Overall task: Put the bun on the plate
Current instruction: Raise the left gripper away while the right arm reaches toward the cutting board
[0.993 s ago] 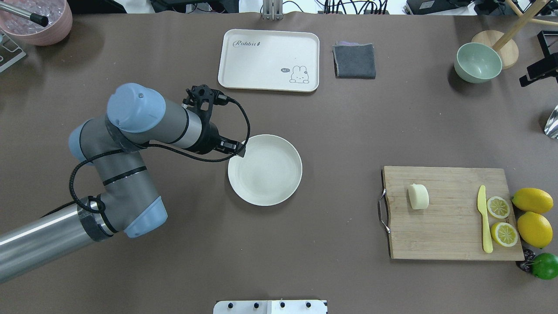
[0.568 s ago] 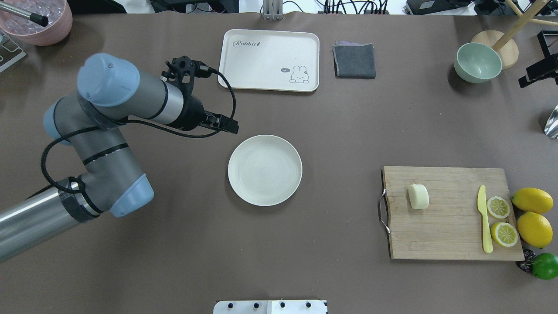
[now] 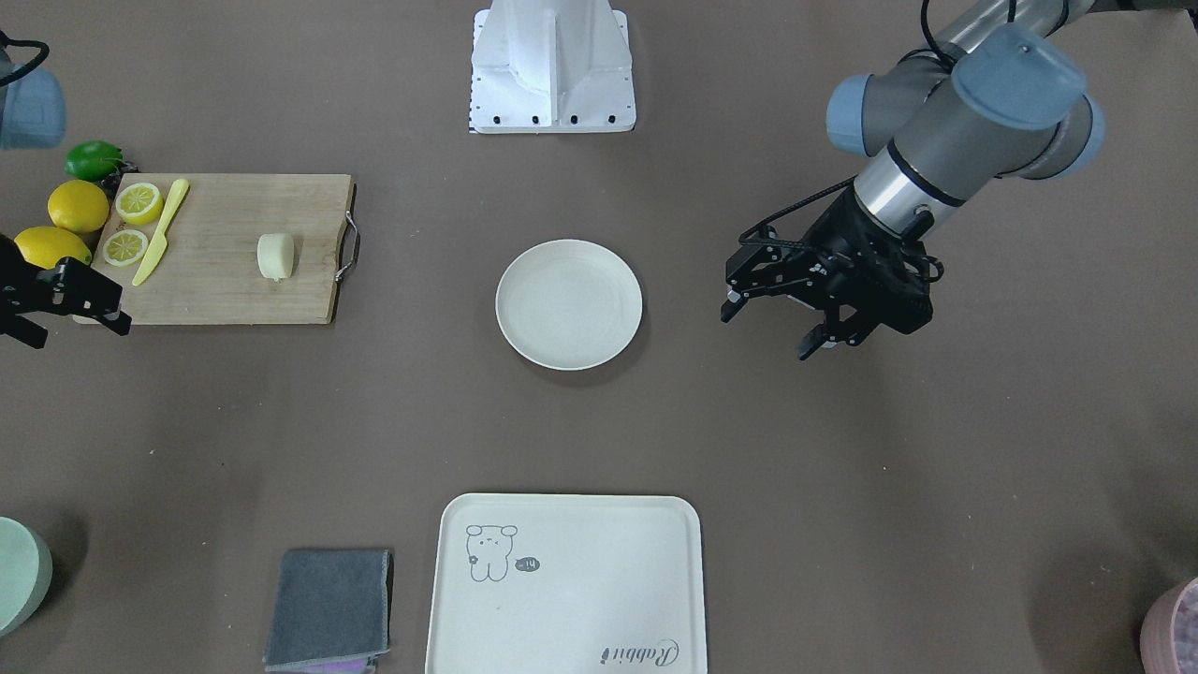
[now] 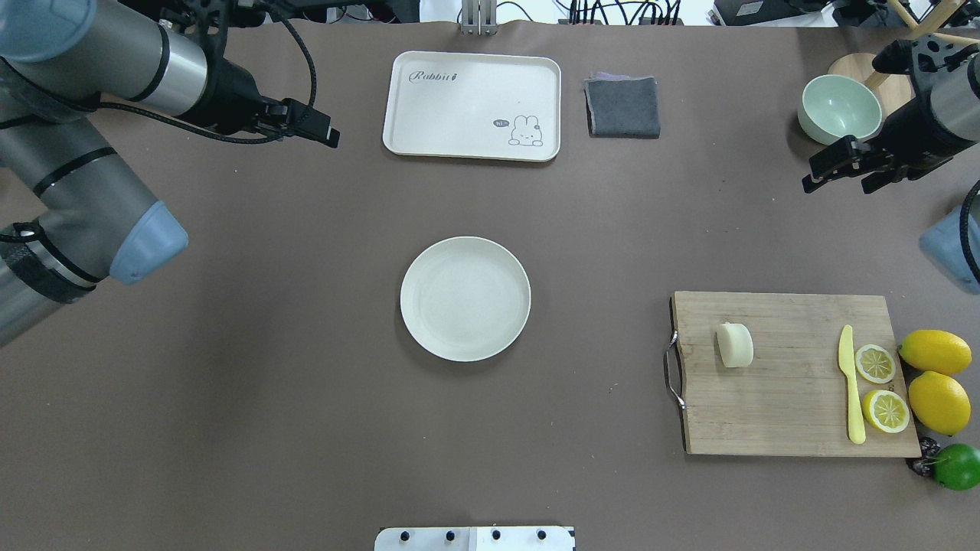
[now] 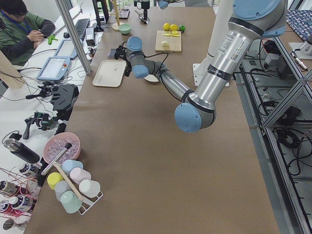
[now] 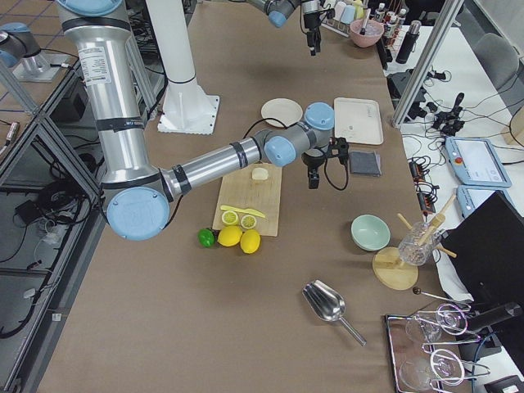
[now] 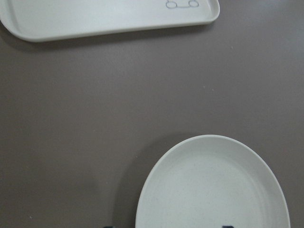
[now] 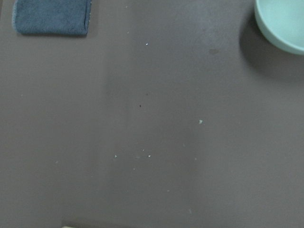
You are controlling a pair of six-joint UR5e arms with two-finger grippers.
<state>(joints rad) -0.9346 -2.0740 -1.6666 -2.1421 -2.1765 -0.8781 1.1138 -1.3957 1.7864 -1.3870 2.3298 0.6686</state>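
Observation:
The bun (image 4: 735, 345) (image 3: 275, 256), a small pale cream lump, lies on the left part of a wooden cutting board (image 4: 788, 398). The round off-white plate (image 4: 465, 298) (image 3: 569, 304) sits bare at the table's middle, and its rim fills the bottom of the left wrist view (image 7: 213, 190). My left gripper (image 3: 769, 329) (image 4: 318, 132) hangs open and holds nothing, off to the plate's far-left side near the tray. My right gripper (image 4: 838, 177) (image 3: 80, 329) is open and holds nothing, beyond the board's far edge, near the green bowl.
A cream tray (image 4: 471, 103) with a rabbit drawing and a folded grey cloth (image 4: 622, 105) lie at the far side. A green bowl (image 4: 838, 109) stands far right. On and beside the board are a yellow knife (image 4: 850, 383), lemon halves (image 4: 875, 363), whole lemons (image 4: 938, 402) and a lime (image 4: 957, 465).
My left arm has drawn back from the plate's rim, up and to the left toward the table's far-left corner. My right arm has come into view at the far right.

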